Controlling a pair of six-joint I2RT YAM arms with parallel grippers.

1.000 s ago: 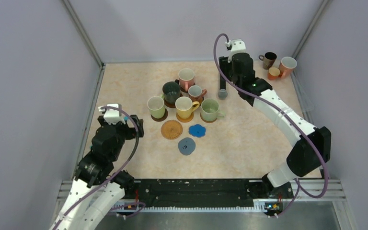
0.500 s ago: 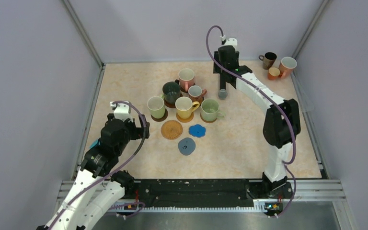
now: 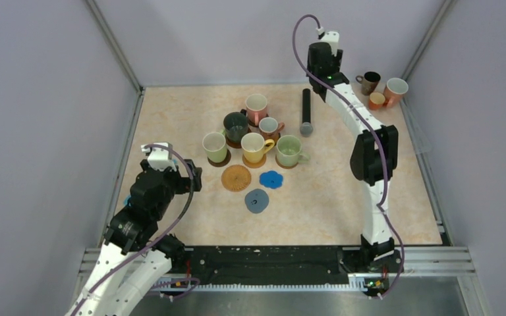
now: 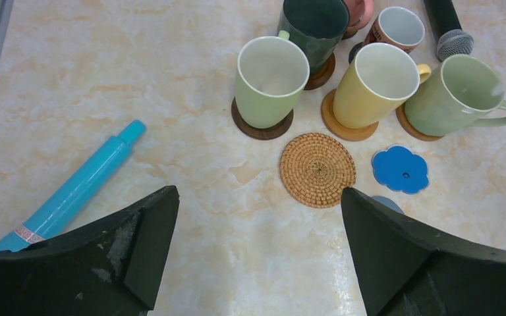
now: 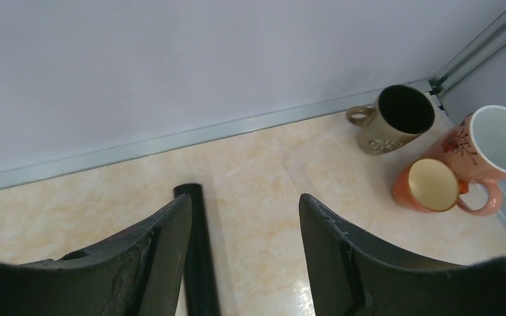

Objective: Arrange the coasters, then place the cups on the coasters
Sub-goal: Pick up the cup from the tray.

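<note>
Near the table's (image 3: 316,197) left edge the left gripper (image 4: 257,197) hangs wide open and empty, six cups (image 3: 253,146) stand on coasters (image 4: 261,126) mid-table with three bare coasters (image 3: 236,178) on their near side, and at the far edge the right gripper (image 5: 244,201) holds its jaws apart on nothing, three more cups (image 3: 395,89) in the far right corner.

Along the top edge of the left wrist view, the pink mug (image 4: 361,8) is mostly cut off and the dark green mug (image 4: 313,26) loses its far rim. The black cylinder (image 4: 449,26) is cut off at upper right. The grey-blue coaster (image 4: 381,201) shows only a sliver beside the finger (image 4: 428,263) at lower right. The teal tube (image 4: 79,187) ends behind the other finger (image 4: 92,257) – seen from above, the left arm (image 3: 148,197) covers nearly all of it. In the right wrist view the bottom edge cuts the cylinder, and the right edge cuts the floral mug (image 5: 491,148).
</note>
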